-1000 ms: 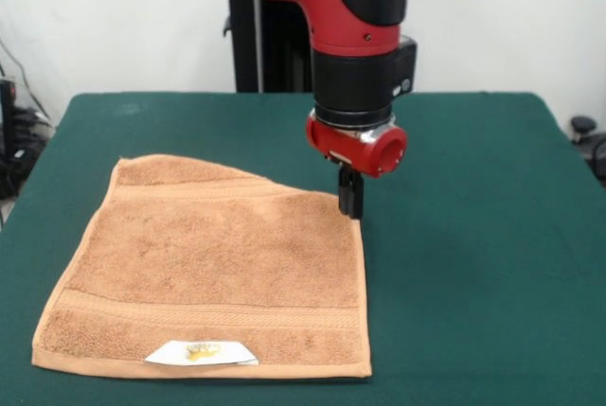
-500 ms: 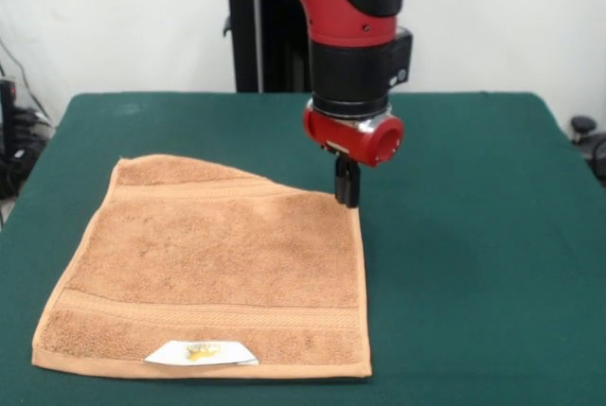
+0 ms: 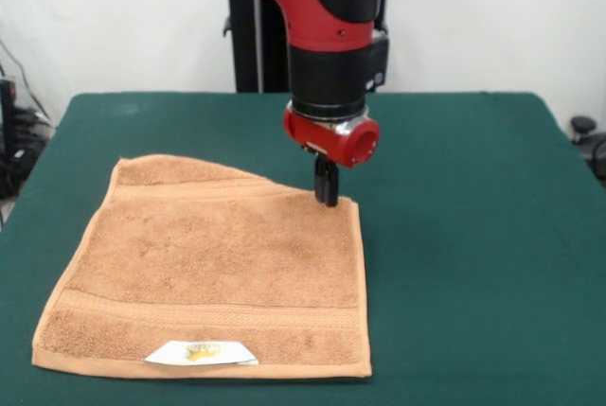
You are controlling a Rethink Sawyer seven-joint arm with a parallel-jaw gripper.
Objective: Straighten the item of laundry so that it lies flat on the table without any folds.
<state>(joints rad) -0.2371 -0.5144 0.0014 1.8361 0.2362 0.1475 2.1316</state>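
The orange-tan towel (image 3: 218, 255) lies spread on the green table (image 3: 473, 236), at the left and near side in the front view. Its white label with a yellow mark (image 3: 201, 353) is at the near edge. The far edge slants down toward the right, so the far right corner looks turned in rather than square. My gripper (image 3: 326, 196) hangs from the red and black arm, pointing down. Its fingers are shut together with nothing seen between them. The tips are above the towel, near its far right corner.
The black pedestal (image 3: 256, 37) stands behind the table's far edge. Cables and dark gear (image 3: 14, 141) sit off the left side. A small dark object (image 3: 582, 127) sits off the right side. Bare green cloth lies to the right of the towel.
The gripper has moved left and slightly farther back, from just beside the towel's right edge to its far right corner. The towel has not changed shape.
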